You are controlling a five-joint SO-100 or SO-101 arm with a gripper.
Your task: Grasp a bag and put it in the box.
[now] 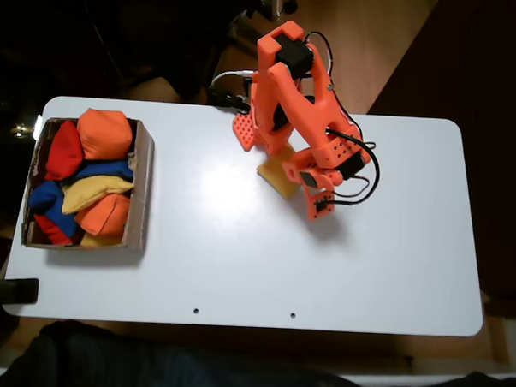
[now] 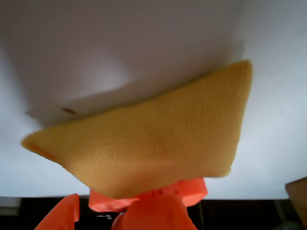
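One bag (image 2: 153, 143) hangs pinched in the fingers (image 2: 148, 201), lifted off the worktop (image 1: 238, 261) for carrying left to the box (image 1: 140, 188).

Glare on the white table (image 1: 239, 244), dark surroundings, soft-focus wrist view.

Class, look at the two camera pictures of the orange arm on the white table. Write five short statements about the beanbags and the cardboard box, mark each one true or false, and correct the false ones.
1. The hand grips a golden-yellow beanbag. True.
2. The cardboard box is empty. False: it holds red, blue, orange and yellow beanbags.
3. In the fixed view the box sits at the table's left end. True.
4. The held beanbag is already over the box. False: it is near the table's middle, by the arm's base.
5. The held beanbag is blue. False: it is golden-yellow.
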